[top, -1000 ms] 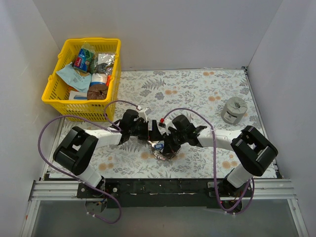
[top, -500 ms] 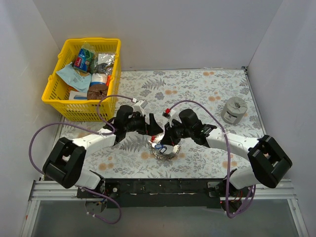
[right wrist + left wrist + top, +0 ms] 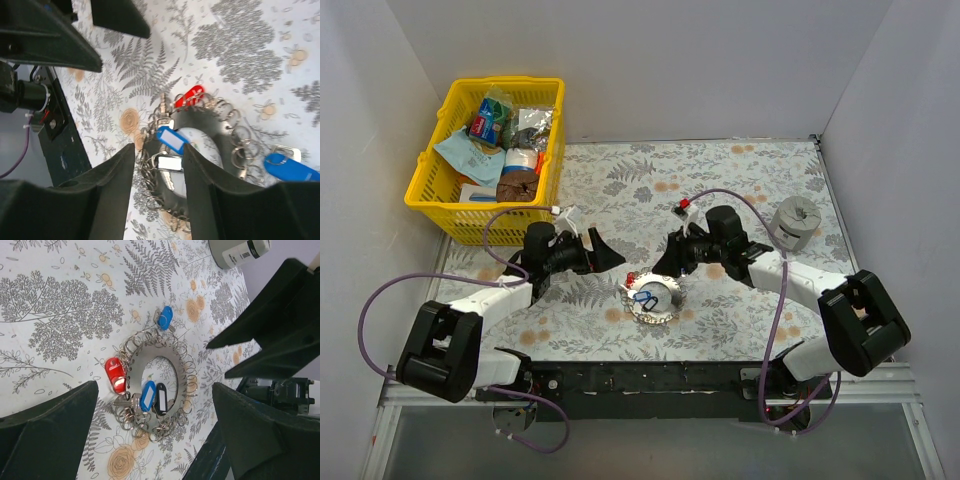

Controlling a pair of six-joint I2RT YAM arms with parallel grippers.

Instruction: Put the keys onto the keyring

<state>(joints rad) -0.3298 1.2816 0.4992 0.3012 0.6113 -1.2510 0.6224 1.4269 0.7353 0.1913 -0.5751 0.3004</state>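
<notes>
Right pincer (image 3: 159, 150): jaws partly apart with nothing between them, hanging above the worktop (image 3: 720, 180) with the tips angled down toward the ring.
Left pincer (image 3: 155, 387): spread wide and empty, also off the worktop.
Keyring (image 3: 653, 303): lies flat near the front edge, in the gap between the two pincers and touched by neither. It is round, so it has no long axis to line up with.
Red key (image 3: 116, 376): at the ring's rim on the side toward the left pincer, its head pointing outward.
Blue key (image 3: 147, 392): lies at the inner edge of the ring's opening, just beside a black clip (image 3: 160, 398).
Other blue key (image 3: 165, 317): at the outer rim. I cannot tell whether it is threaded on.
Nearer arm: the right tips look slightly closer to the ring, and the left is hardly farther.
Coming move, as I judge it: a downward reach to the ring by the right pincer.
Change: a second ago both pincers were huddled over the ring, the right one closed. Now both have drawn back and apart, the right has opened, and the ring is uncovered.
</notes>
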